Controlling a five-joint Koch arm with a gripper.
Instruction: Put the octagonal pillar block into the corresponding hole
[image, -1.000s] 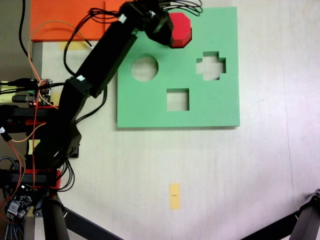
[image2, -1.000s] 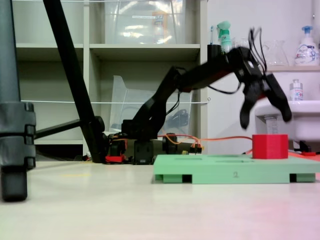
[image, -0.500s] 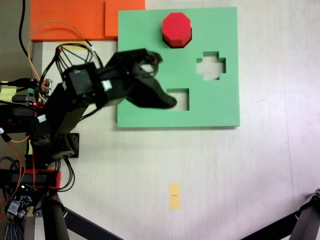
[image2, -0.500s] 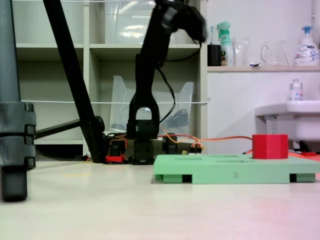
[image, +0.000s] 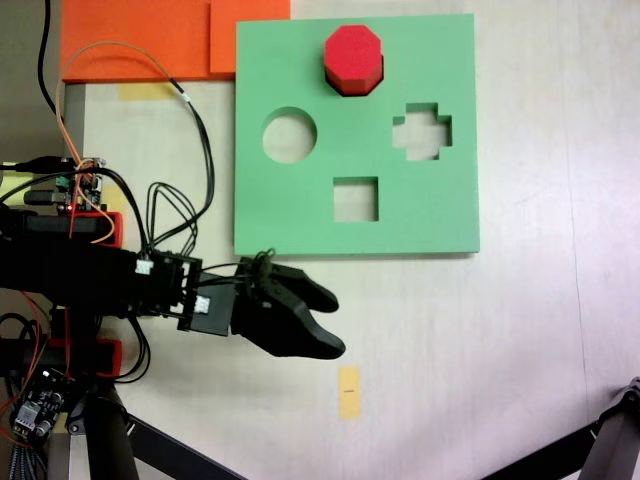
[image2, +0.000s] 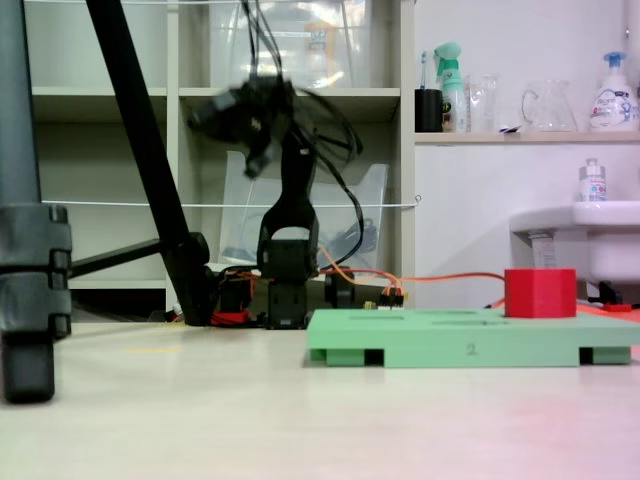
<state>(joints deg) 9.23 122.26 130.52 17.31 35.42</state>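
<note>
The octagonal pillar block (image: 352, 55) is bright red and stands upright at the top edge of the green foam board (image: 440, 215). In the low side view the octagonal pillar block (image2: 540, 292) sticks up above the board (image2: 470, 349). The corresponding hole lies under the block and is hidden. My gripper (image: 338, 323) hovers over bare table just below the board's lower left corner, far from the block. Its two black fingers are slightly apart, open, with nothing between them. From the side the gripper (image2: 215, 112) is a raised, blurred shape.
The board also has a round cutout (image: 289, 136), a cross cutout (image: 421, 131) and a square cutout (image: 355, 199). Orange foam sheets (image: 150, 35) lie at top left. A yellow tape strip (image: 348, 391) marks the table. Wires and electronics (image: 70, 190) crowd the left; a tripod leg (image2: 140, 150) stands nearby.
The arm moved away from the red block, swung back across the board and now hangs over the table in front of it. The block stayed in place.
</note>
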